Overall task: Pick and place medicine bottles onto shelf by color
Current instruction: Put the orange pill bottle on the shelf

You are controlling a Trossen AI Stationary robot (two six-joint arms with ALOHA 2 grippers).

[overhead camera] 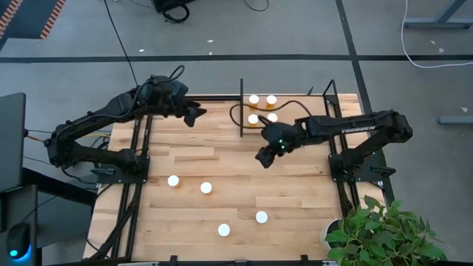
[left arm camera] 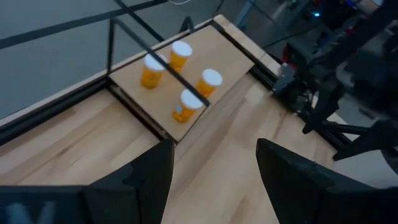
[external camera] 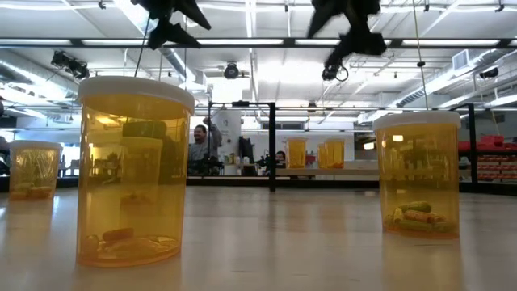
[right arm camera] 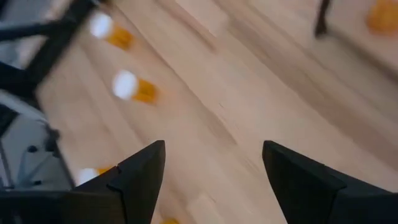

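Nearest the front edge of the planked table (overhead camera: 222, 159) stand two medicine bottles, one (overhead camera: 224, 230) at the front and one (overhead camera: 261, 217) just right of it. A little farther back stand two more, one (overhead camera: 173, 180) to the left and one (overhead camera: 206, 188) beside it. All four are upright, white caps up, well apart from both grippers.

Farther in, over the middle of the table, the right gripper (overhead camera: 263, 158) hangs above bare wood with its fingers (right arm camera: 140, 171) spread wide and nothing between them. The four loose bottles lie ahead of it toward the front, and the shelf (overhead camera: 295, 111) lies just behind it.

Farther still, at the back left, the left gripper (overhead camera: 194, 114) hovers above the table's rear edge, its fingers (left arm camera: 149, 180) apart and empty. In its wrist view the shelf (left arm camera: 221, 53) shows beyond the fingertips, clear of them.

At the back, on the pale shelf edged with black bars, four bottles stand in a tight square: two nearer (overhead camera: 253, 118) (overhead camera: 272, 117) and two behind them (overhead camera: 253, 99) (overhead camera: 271, 100). None touches a gripper.
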